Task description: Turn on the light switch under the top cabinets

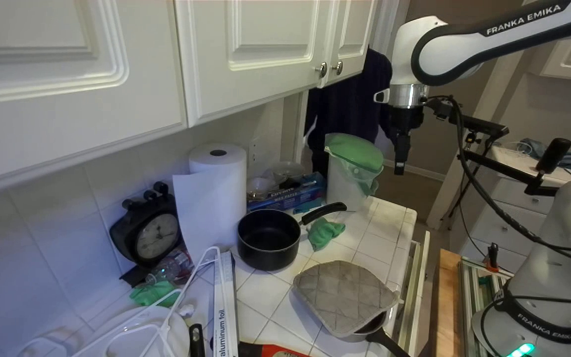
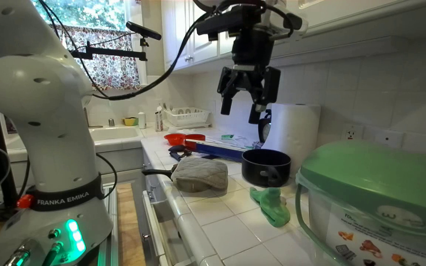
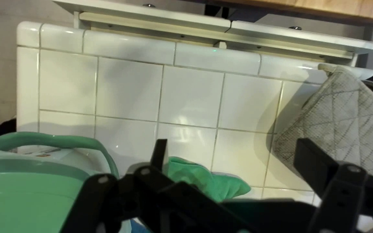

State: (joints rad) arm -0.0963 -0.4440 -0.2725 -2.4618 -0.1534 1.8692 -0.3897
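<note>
Reference point: the black saucepan (image 1: 269, 240) on the tiled counter (image 1: 260, 292).

Top cabinets (image 1: 280, 34): mounted higher than the saucepan, on its wall side; the door nearest the camera is cut off at left and top. Light switch: not confirmed — on the tiled wall (image 2: 346, 79) behind the saucepan there is an outlet (image 2: 352, 132) with a second wall plate (image 2: 386, 137) beside it, its detail too small to read.

A quilted pad (image 2: 202, 171) near the saucepan hides most of a skillet (image 2: 157, 172). The green-lidded bin (image 1: 355, 153), beyond the saucepan, is cut off in the wrist view. A person in dark clothing (image 1: 347, 109) stands farther past the saucepan, head hidden by the cabinets. The aluminum foil box (image 1: 225, 307), near the saucepan, runs off the lower edge.

Counted in an exterior view: cabinet doors above the saucepan, three; knobs (image 1: 321, 69), two; paper towel roll (image 1: 216, 198), one, upright just beside the saucepan; green cloths (image 1: 325, 233), two — one just beside the saucepan, one well apart.

Gripper (image 2: 240, 112), one: in the air, higher than the saucepan and well apart from it; jaws spread wide, both fingers (image 3: 314, 160) visible in the wrist view.
</note>
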